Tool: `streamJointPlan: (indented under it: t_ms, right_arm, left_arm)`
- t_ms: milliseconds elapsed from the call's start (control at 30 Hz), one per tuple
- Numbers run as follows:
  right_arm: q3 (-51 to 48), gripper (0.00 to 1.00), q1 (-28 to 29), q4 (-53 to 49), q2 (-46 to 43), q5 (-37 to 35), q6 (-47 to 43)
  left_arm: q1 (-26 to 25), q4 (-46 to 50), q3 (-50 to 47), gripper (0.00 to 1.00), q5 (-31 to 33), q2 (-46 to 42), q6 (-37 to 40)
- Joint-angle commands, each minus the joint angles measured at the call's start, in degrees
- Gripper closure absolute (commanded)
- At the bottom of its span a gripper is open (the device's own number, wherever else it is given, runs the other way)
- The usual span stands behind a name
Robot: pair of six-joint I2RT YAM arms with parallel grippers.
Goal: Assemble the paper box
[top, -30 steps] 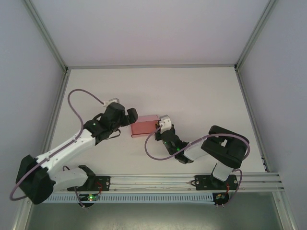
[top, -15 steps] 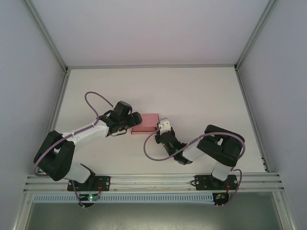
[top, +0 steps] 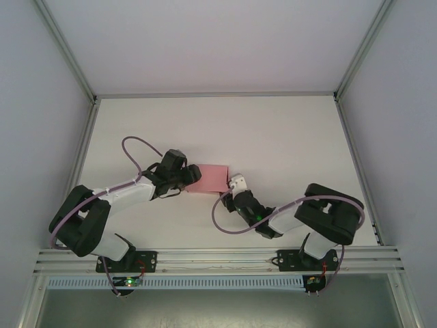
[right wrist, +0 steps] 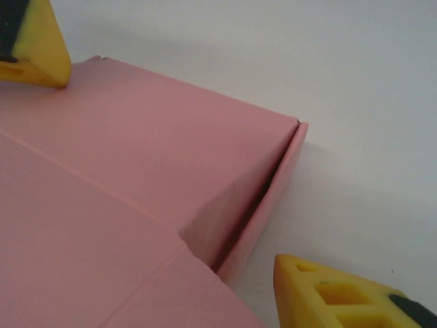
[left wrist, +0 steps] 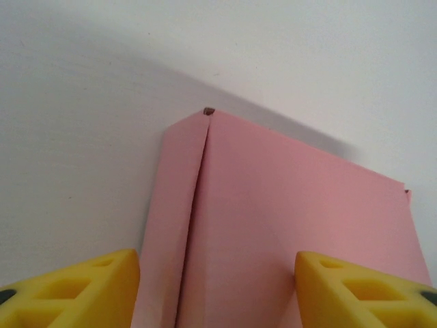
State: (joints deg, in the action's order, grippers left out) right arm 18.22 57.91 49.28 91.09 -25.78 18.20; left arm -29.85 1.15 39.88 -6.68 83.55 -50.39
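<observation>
**Q:** Box position?
**A:** I see the paper box (top: 213,178) lying flat on the table (top: 273,130), left of centre, between the two arms.
**Q:** Pincers?
**A:** The left pincer (top: 195,176) is spread wide over the box's left end. The right pincer (top: 232,184) is also open, with its yellow fingers (right wrist: 341,294) straddling a box corner.

No text, label, brand, number or sign can be read in any view. The pink paper box (top: 213,176) is seen as plain card, and the white worktop (top: 273,137) is seen as a bare surface.
</observation>
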Motion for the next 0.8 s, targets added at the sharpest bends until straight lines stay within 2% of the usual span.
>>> streamJointPlan:
  t_ms: [0,233,367,467,567,667,767]
  right_arm:
    - [-1.68,0.46,0.41,-12.66,-5.07,6.01,1.01]
    - [-1.63,0.18,0.33,-28.07,-18.35,13.46,-1.30]
    - [-3.76,0.03,-0.31,-30.38,-25.77,11.44,0.11]
    - [-5.04,0.02,-1.36,-30.58,-31.30,12.35,1.94]
    - [-5.09,0.02,-3.10,-32.47,-34.75,13.13,3.16]
    - [-3.80,0.02,-6.49,-34.10,-35.19,15.13,4.15]
    - [-2.35,0.02,-11.54,-35.90,-33.77,20.68,7.25]
  left_arm:
    - [0.95,0.82,-2.02,0.39,2.29,0.92,1.40]
    - [0.93,2.14,-2.13,0.35,3.95,1.76,3.59]
    - [0.91,0.64,-2.70,0.35,2.90,3.23,4.46]
    - [0.93,-0.19,-2.31,0.36,1.31,4.25,5.99]
    - [0.93,-0.79,-2.22,0.43,0.62,4.77,7.29]
    - [0.93,-1.56,-2.34,0.50,-0.49,4.94,8.22]
    - [0.90,-3.75,-3.07,0.52,-2.48,4.75,8.48]
